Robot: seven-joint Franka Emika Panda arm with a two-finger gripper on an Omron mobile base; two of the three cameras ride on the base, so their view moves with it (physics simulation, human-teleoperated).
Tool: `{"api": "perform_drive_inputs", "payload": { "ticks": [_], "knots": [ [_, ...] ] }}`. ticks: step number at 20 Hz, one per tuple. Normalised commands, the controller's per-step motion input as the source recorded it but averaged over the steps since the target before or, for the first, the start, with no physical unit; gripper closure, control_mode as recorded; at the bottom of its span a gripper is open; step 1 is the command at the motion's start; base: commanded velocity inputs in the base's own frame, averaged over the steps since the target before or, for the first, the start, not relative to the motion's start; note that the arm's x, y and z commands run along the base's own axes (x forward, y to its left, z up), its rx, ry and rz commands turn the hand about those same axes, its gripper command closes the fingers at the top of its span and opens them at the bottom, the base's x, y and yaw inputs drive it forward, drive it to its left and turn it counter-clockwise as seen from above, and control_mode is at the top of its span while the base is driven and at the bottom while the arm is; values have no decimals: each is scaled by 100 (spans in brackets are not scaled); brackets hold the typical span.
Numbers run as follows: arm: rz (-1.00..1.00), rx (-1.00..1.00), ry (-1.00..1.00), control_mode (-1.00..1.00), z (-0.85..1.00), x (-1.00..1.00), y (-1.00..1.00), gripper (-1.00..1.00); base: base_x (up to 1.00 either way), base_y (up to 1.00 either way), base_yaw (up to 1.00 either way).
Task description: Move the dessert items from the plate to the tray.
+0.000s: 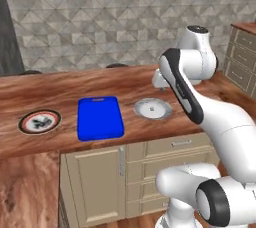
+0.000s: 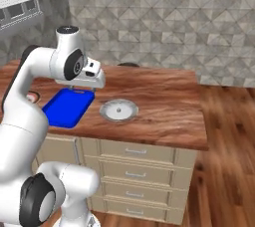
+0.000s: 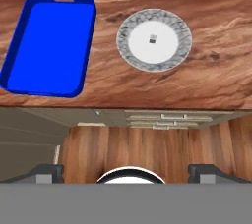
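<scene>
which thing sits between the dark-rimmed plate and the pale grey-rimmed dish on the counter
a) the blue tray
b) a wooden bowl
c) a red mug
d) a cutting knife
a: in the left base view the blue tray lies on the wooden counter with the dark-rimmed plate on one side and the pale grey-rimmed dish on the other.

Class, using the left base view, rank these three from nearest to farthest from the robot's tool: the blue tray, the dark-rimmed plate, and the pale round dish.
1. Pale round dish: on the counter just below the open tool, nearest.
2. Blue tray: mid-counter, to the dish's left.
3. Dark-rimmed plate: far left on the counter, farthest.
</scene>
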Motion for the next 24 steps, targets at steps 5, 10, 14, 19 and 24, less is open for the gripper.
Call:
{"api": "perform_drive_inputs", "payload": {
  "ticks": [5, 10, 14, 19, 24],
  "knots": [
    [0, 0, 0, 100, 0, 0, 0, -100, 18, 55, -27],
    [0, 0, 0, 100, 0, 0, 0, -100, 13, 8, -2],
    [0, 0, 0, 100, 0, 0, 0, -100, 41, 10, 5],
    [0, 0, 0, 100, 0, 0, 0, -100, 51, 10, 5],
    [0, 0, 0, 100, 0, 0, 0, -100, 29, 30, 0]
  ]
}}
